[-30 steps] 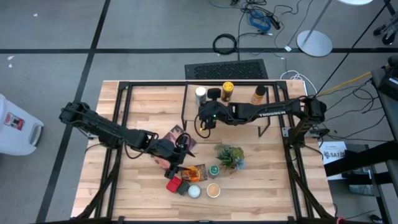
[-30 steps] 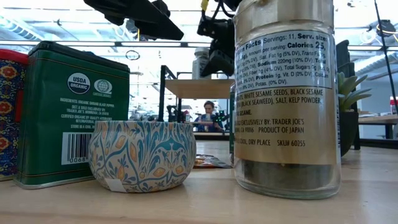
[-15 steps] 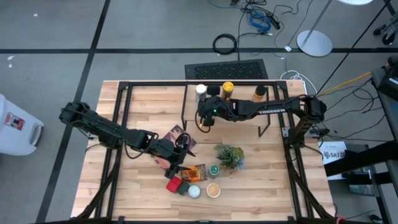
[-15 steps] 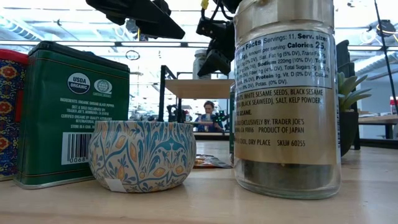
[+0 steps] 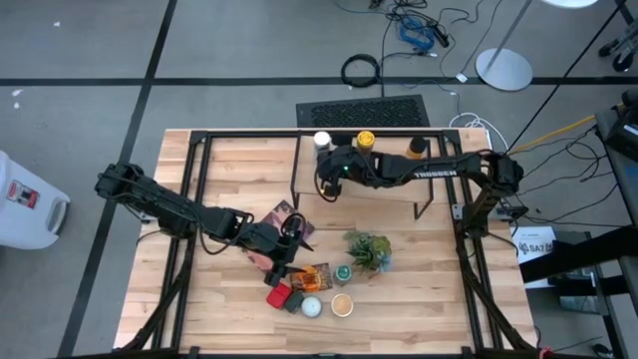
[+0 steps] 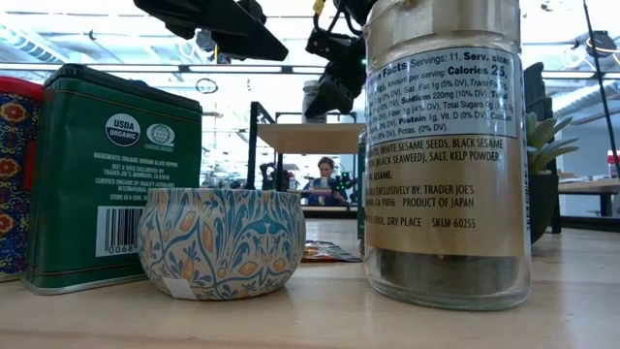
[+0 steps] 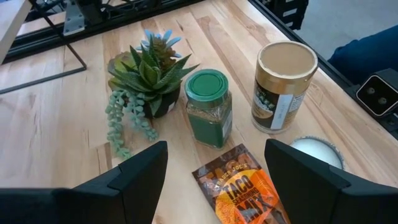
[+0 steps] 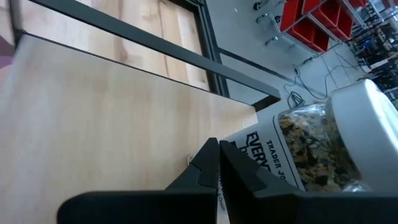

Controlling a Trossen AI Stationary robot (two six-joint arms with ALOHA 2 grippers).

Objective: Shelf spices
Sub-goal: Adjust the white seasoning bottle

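On the shelf (image 5: 384,195) stand a white-lidded jar (image 5: 322,141), a dark-topped jar (image 5: 342,145), a yellow-topped jar (image 5: 366,139) and a tan one (image 5: 414,149). My right gripper (image 5: 322,164) is shut just on the near side of the white-lidded jar (image 8: 323,137). My left gripper (image 7: 214,180) hovers open over the orange packet (image 7: 239,186), which lies flat on the table. Around the packet stand a green-lidded jar (image 7: 208,106), a tan-topped jar (image 7: 283,87) and a white tin (image 7: 314,150). My right gripper has its shut fingers (image 8: 214,163) against the labelled side wall (image 8: 249,144) of the white-lidded jar, low down, meeting it with one finger's outer side. The fingers slant downward over the shelf board from the table's right. The jar stands upright on the shelf.
A potted plant (image 5: 367,249) stands right of the packet, with a maroon book (image 5: 289,213) on its far side. A red tin (image 5: 277,296) and a green tin (image 5: 294,302) stand by the near edge. The black frame (image 5: 249,135) runs round the table.
My right gripper, still shut, has swung toward the table's far edge across the shelf and rolled a little. The white-lidded jar has slid ahead of it toward the shelf's far edge, staying upright.
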